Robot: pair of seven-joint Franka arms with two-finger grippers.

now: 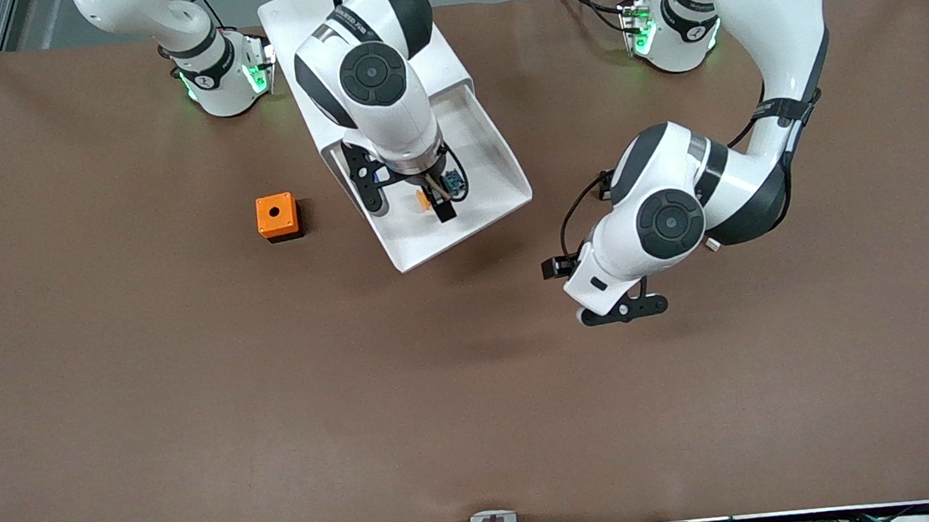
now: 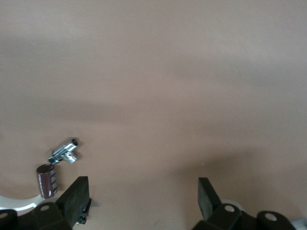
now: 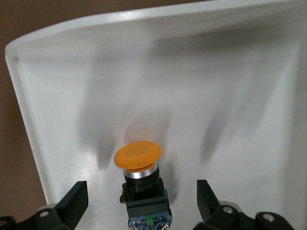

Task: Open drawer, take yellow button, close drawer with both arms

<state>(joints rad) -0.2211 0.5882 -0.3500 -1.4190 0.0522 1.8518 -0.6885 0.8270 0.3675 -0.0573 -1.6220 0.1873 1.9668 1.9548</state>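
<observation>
The drawer (image 1: 499, 175) is pulled out; the orange-capped button (image 3: 139, 167) lies inside. The right gripper (image 1: 407, 200) hangs over it, open wide and empty. Next: lower and squeeze. The left gripper (image 1: 624, 311) waits open over the bench (image 1: 191, 403).

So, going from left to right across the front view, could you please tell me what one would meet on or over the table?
Orange cube → right gripper, open over the pulled-out drawer with the button between its fingers → left gripper, open over the table.
</observation>
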